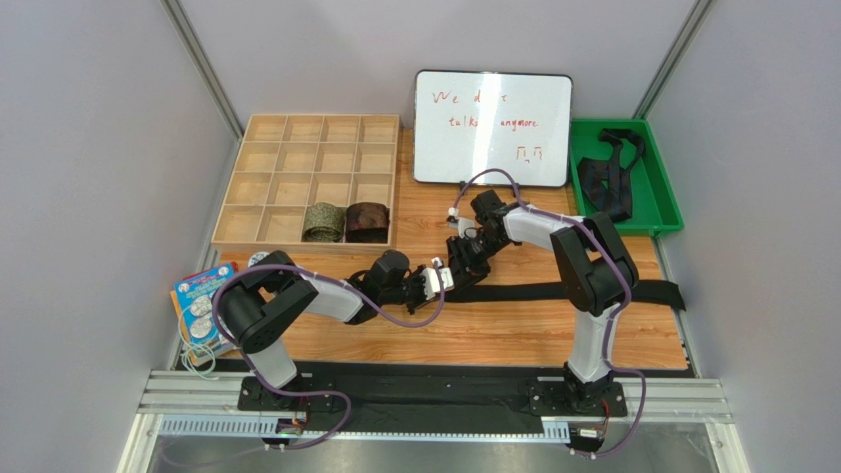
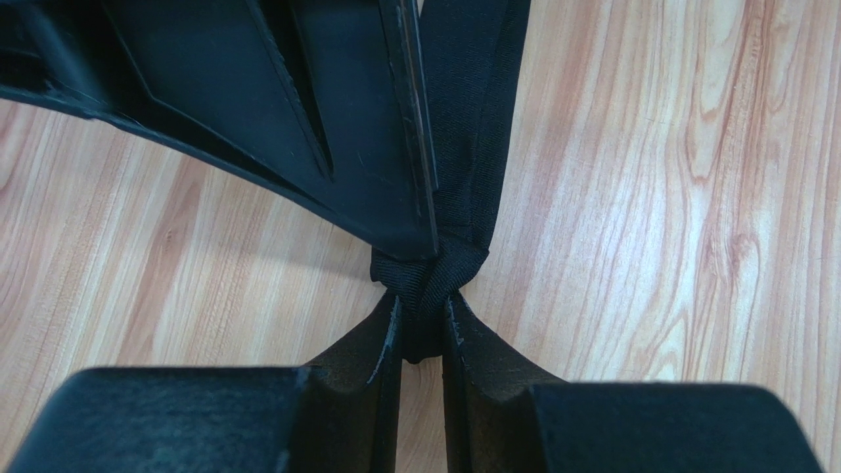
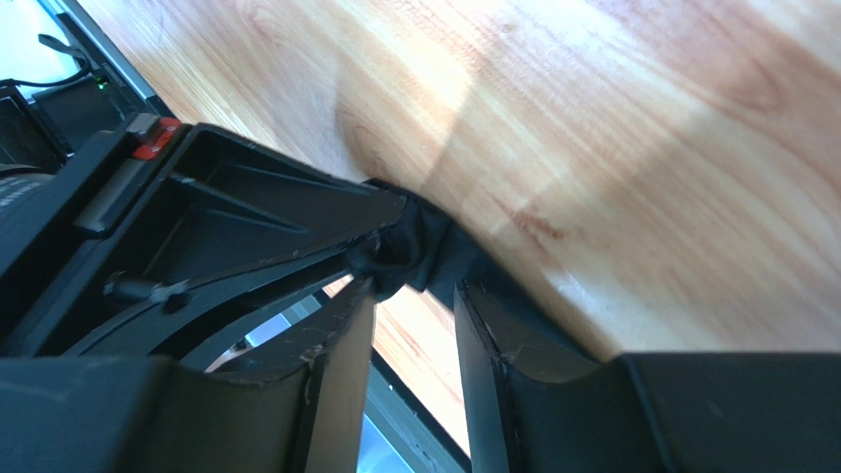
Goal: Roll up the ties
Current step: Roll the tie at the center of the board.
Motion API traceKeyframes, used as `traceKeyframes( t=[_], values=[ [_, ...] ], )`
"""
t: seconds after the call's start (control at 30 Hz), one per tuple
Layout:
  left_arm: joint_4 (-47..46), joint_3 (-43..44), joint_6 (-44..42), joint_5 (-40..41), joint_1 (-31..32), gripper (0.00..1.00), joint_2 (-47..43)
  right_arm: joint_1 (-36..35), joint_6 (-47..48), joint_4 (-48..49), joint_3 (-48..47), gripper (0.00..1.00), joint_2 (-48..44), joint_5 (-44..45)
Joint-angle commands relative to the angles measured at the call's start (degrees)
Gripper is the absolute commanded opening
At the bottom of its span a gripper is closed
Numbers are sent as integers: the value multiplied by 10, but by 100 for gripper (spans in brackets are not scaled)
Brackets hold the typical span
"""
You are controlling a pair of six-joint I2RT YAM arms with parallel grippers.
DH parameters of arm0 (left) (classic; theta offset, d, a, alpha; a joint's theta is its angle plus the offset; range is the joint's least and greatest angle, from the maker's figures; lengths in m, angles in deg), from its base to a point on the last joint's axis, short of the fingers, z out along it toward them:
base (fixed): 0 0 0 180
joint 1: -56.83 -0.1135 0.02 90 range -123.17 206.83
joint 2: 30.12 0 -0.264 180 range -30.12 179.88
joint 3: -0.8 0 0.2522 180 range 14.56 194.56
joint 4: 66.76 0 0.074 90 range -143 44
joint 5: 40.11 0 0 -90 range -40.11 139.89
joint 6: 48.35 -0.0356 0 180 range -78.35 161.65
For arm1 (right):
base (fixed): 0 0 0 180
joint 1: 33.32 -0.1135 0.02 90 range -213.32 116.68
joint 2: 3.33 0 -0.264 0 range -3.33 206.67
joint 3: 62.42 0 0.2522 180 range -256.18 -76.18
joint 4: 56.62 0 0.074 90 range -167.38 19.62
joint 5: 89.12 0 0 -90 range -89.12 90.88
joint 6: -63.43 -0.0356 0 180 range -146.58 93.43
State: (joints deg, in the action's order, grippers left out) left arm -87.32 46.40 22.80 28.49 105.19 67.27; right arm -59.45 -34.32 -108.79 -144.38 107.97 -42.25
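Observation:
A black tie (image 1: 573, 291) lies flat across the wooden table, running right from both grippers. My left gripper (image 1: 437, 279) is shut on its bunched end (image 2: 429, 281); in the left wrist view the strip (image 2: 469, 128) runs away from the fingers. My right gripper (image 1: 462, 264) comes down from behind onto the same end. In the right wrist view its fingertips (image 3: 367, 286) stand part open at the small black bundle (image 3: 410, 246). An olive-green rolled tie (image 1: 324, 222) and a reddish-brown one (image 1: 367, 222) sit in the wooden box's front row. More black ties (image 1: 607, 172) lie in the green tray.
The wooden compartment box (image 1: 296, 158) stands at the back left and a whiteboard (image 1: 492, 128) at the back middle. The green tray (image 1: 661, 212) is at the back right. A blue packet (image 1: 202, 301) lies by the left arm's base.

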Motion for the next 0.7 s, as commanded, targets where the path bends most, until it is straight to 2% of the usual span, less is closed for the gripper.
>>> traceKeyframes(
  t=[0.0,0.4,0.5,0.53,0.6,0.63,0.67],
  values=[
    [50,2,-15,14,2,14,1,-2,-2,-28,-29,41,-43,30],
    [58,7,-17,22,2,15,1,-17,-25,4,-34,35,17,10],
    [59,9,-15,24,3,16,4,-17,-25,13,-33,29,28,2],
    [60,10,-15,25,2,16,4,-18,-24,14,-33,22,31,2],
    [60,9,-14,24,3,17,3,-18,-19,14,-29,15,37,2],
    [59,9,-11,23,3,18,3,-17,-17,14,-27,8,41,3],
    [57,7,-8,22,3,21,0,-16,-12,16,-26,4,43,5]
  ],
)
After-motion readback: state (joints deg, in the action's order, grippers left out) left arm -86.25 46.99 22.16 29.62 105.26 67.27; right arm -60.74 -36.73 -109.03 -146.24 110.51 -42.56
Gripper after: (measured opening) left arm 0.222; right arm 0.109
